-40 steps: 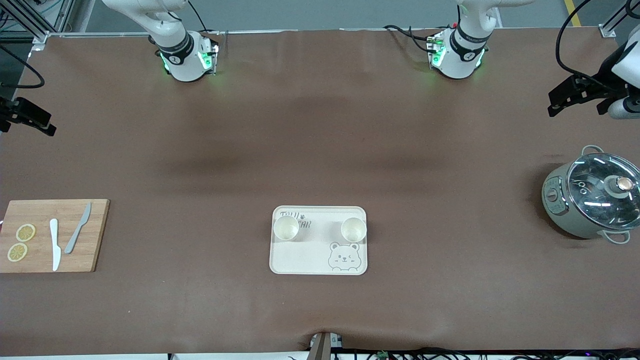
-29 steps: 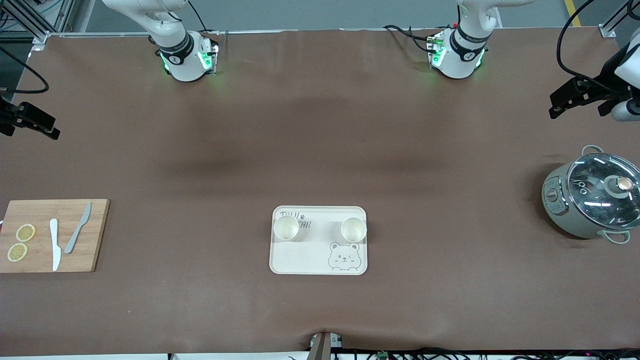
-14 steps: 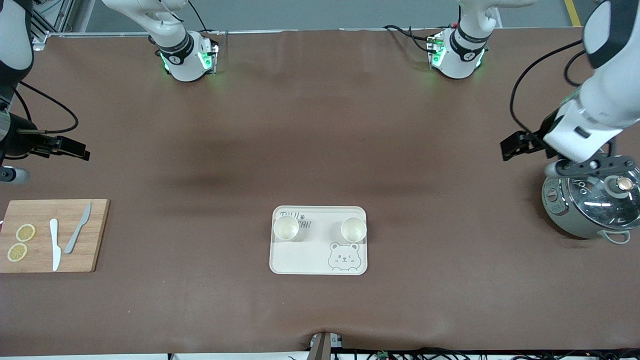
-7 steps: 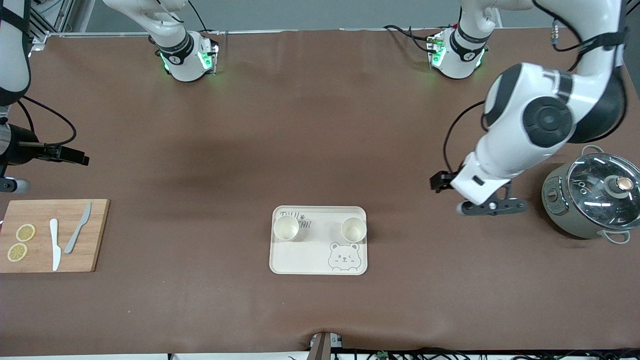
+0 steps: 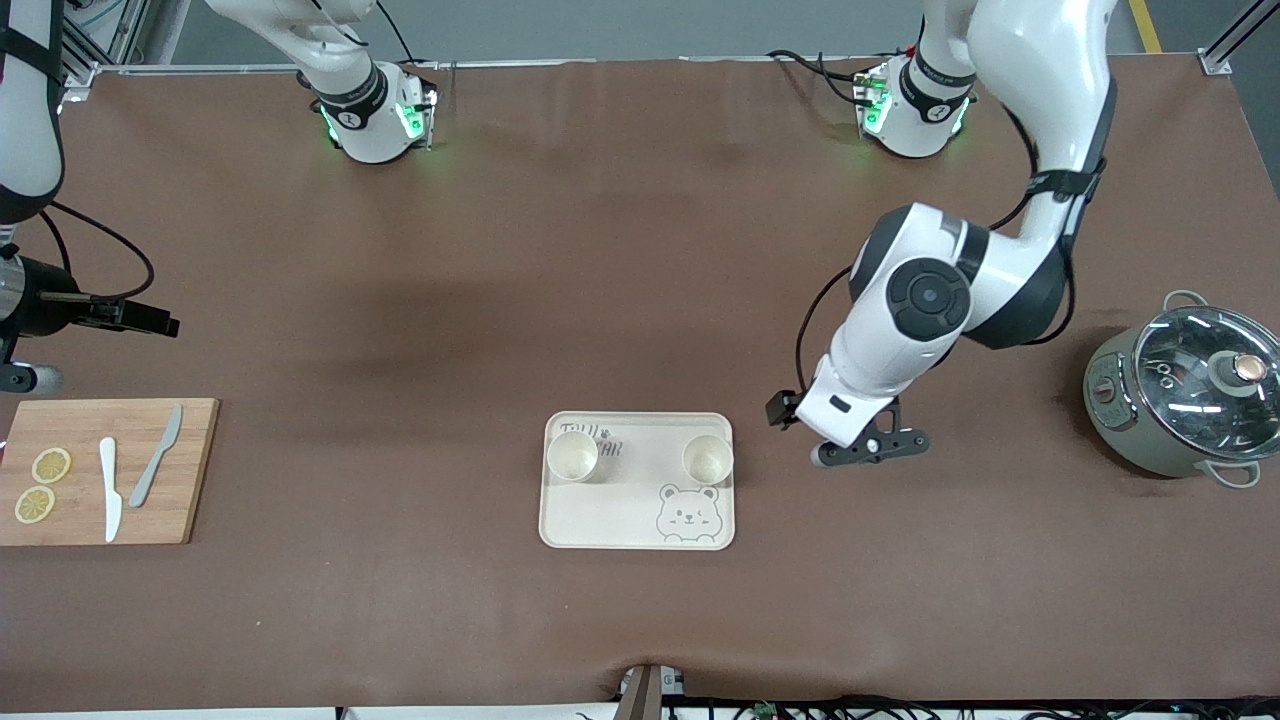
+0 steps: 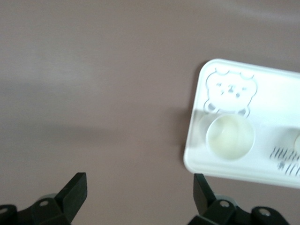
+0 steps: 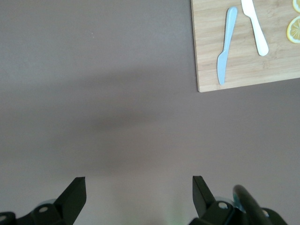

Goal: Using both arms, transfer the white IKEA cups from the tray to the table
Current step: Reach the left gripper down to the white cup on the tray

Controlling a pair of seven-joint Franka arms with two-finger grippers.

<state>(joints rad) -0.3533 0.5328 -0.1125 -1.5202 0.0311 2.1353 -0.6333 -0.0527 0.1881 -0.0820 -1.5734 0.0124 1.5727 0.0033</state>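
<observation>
Two white IKEA cups stand upright on the cream bear-printed tray point(image 5: 600, 515), one point(image 5: 572, 456) toward the right arm's end and one point(image 5: 707, 458) toward the left arm's end. My left gripper point(image 5: 783, 410) is open and empty, over the table just beside the tray's edge toward the left arm's end. The left wrist view shows the tray point(image 6: 276, 117), the closer cup point(image 6: 230, 136) and the left gripper point(image 6: 139, 194). My right gripper point(image 5: 160, 325) is open and empty over bare table beside the cutting board, apart from the tray. It also shows in the right wrist view point(image 7: 139, 192).
A wooden cutting board point(image 5: 195, 470) with two knives point(image 5: 109, 490) and lemon slices point(image 5: 50, 465) lies toward the right arm's end. A grey pot with a glass lid point(image 5: 1185, 390) stands toward the left arm's end. The board shows in the right wrist view point(image 7: 248, 70).
The left arm has swung in from over the pot's end of the table to just beside the tray. The right gripper came down, with hardly any move sideways.
</observation>
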